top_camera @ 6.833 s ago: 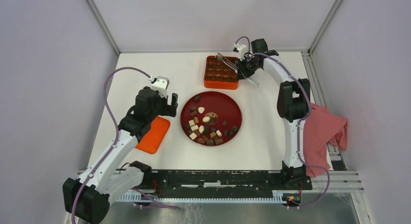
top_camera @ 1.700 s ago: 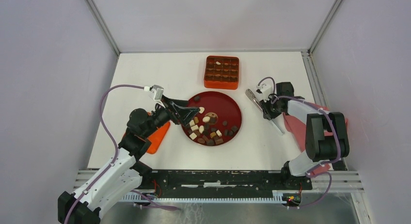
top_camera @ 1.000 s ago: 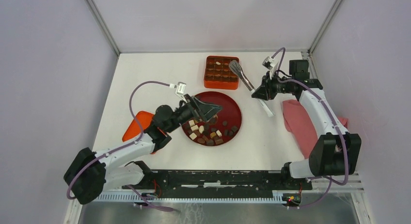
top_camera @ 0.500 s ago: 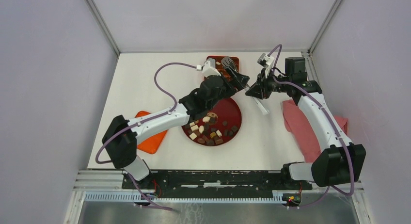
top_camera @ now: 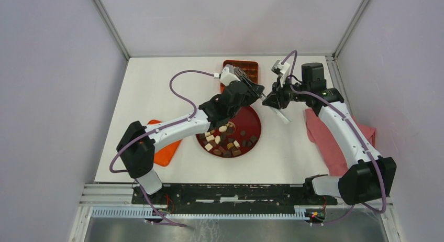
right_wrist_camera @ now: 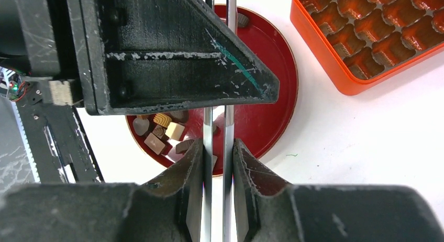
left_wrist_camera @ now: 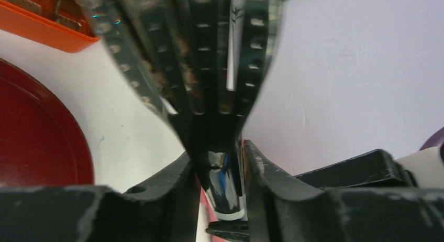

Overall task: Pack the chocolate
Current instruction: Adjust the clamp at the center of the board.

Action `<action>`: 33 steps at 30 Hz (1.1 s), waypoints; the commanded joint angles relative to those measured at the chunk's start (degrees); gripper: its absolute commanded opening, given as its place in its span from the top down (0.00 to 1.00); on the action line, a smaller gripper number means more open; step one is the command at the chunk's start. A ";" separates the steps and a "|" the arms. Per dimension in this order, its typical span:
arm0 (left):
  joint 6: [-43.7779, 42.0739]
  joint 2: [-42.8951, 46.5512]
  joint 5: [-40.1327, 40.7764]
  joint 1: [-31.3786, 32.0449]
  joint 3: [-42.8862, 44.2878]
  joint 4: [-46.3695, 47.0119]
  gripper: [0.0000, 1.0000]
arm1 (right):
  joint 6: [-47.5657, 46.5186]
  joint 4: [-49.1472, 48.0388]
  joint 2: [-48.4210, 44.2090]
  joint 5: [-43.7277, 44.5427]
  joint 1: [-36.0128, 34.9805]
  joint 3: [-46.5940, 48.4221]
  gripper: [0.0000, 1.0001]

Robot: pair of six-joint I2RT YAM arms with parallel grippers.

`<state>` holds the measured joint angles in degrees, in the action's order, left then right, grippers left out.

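Note:
Several dark, light brown and cream chocolate pieces [top_camera: 225,140] lie on the red plate [top_camera: 255,121], and they also show as chocolates [right_wrist_camera: 167,132] in the right wrist view. My right gripper [top_camera: 269,99] [right_wrist_camera: 217,158] is shut on the two handle strips of metal tongs [right_wrist_camera: 229,127], whose tail [top_camera: 281,116] juts out behind it. My left gripper [top_camera: 257,92] [left_wrist_camera: 217,163] meets it over the plate's far rim, its fingers [left_wrist_camera: 167,184] shut on the neck of the same tongs [left_wrist_camera: 209,69]. The slotted head reaches over the orange box [top_camera: 251,68].
The orange gridded box [right_wrist_camera: 366,32] stands at the back centre. An orange lid [top_camera: 167,147] lies left of the plate, partly under the left arm. A pink cloth [top_camera: 320,131] lies at the right table edge. Grey walls enclose three sides.
My left arm swung from the plate up to the tongs and its wide-open jaws have narrowed onto the neck. The right gripper rose, still holding the tongs.

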<state>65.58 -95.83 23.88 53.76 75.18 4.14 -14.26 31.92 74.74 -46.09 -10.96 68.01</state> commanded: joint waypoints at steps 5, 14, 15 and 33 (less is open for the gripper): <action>8.94 0.16 1.48 0.03 1.62 0.98 0.82 | -1.38 -2.93 -3.10 2.11 -1.16 -1.33 0.72; 16.02 1.73 -1.28 0.01 -0.70 5.09 0.84 | 2.08 -8.81 -3.46 1.47 -2.73 -6.79 0.44; 16.17 1.56 -1.55 0.02 -0.65 5.11 0.84 | 2.20 -8.87 -3.46 1.96 -2.81 -6.71 0.44; 17.01 1.72 -2.81 0.01 -2.14 6.05 0.47 | 2.39 -7.84 -2.99 2.71 -3.20 -5.35 0.76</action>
<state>79.94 -95.96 20.62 53.80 73.63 6.42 -12.60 25.76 72.16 -42.02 -13.85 61.08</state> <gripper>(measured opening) 0.439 0.275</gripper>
